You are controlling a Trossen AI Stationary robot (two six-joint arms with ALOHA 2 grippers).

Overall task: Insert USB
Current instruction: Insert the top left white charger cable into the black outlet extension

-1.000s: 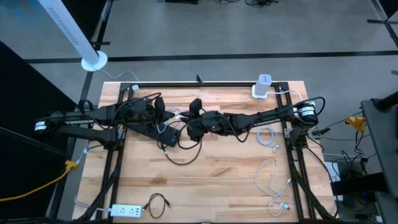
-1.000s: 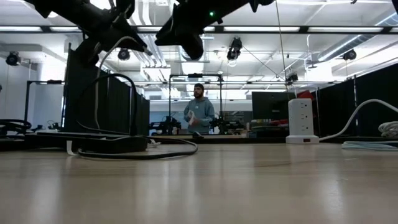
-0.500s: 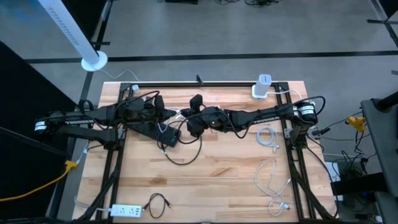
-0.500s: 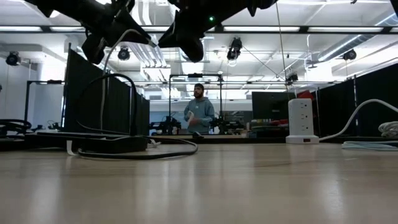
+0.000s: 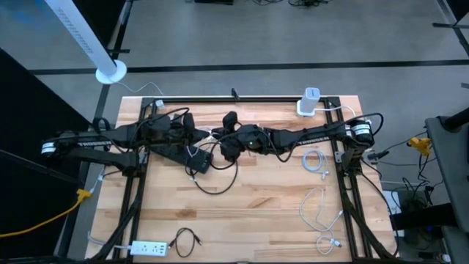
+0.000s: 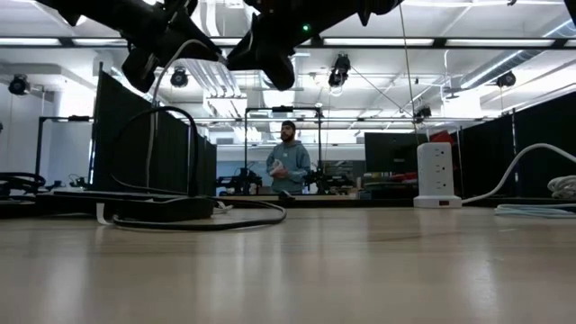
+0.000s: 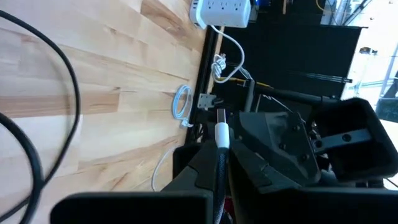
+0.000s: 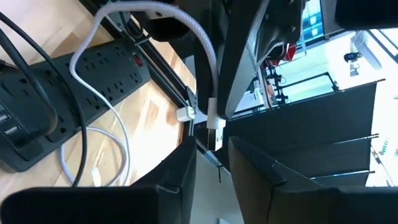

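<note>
Both arms meet above the back left part of the table. My left gripper (image 5: 203, 136) (image 7: 219, 154) is shut on a cable that ends in a white USB plug (image 7: 222, 132) with a metal tip (image 7: 221, 114). The plug points at my right gripper (image 5: 223, 140) (image 8: 211, 152), which faces it level. That gripper's fingers stand apart on either side of the plug's end (image 8: 214, 129). Behind the plug, the white cable (image 8: 186, 31) arcs back over my left gripper and hangs toward the black power strip (image 5: 179, 152). My left gripper pinches the cable just behind the white plug body (image 7: 221, 163) between its two fingers, which lie along the cable. The plug sticks out past the fingertips, about level and clear of the table. My right gripper: I cannot tell whether its fingers (image 8: 184, 163) touch the plug.
A black power strip (image 8: 81, 81) with plugged-in leads lies under the grippers. A white tower socket (image 5: 309, 101) (image 6: 436, 175) stands at the far right. White coiled cables (image 5: 315, 161) lie right, and a white strip (image 5: 149, 248) and black cable (image 5: 187, 238) near front left. A person (image 6: 287, 162) stands beyond the table.
My right gripper has barely moved. My left gripper has tipped a little, with the cable still in it.
</note>
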